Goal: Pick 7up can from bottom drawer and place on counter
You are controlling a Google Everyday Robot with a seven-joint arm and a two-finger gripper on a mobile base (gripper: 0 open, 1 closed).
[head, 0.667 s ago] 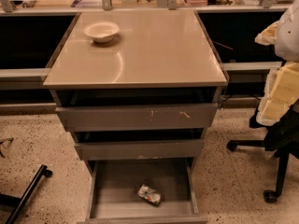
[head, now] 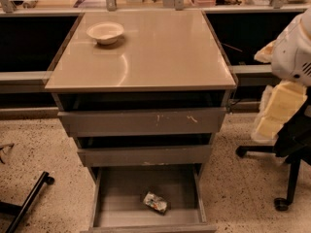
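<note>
the small silvery 7up can (head: 155, 202) with its green and white label lies on its side, slantwise, on the grey floor of the deep, pulled-out bottom drawer (head: 121, 195), near the front and apart from both walls. the gripper is in view at the right edge, below a rounded white arm housing (head: 294, 47), and the jaws stand wide open. risks, as i judge them: a can lying down may roll or skid when touched, and it looks dented, so a grip could slip. the two shallower grey drawers (head: 141, 122) above jut out and could catch a descending arm. on the glossy beige-tan tabletop (head: 165, 52), the round white bowl (head: 105, 32) sits back left, easy to avoid.
</note>
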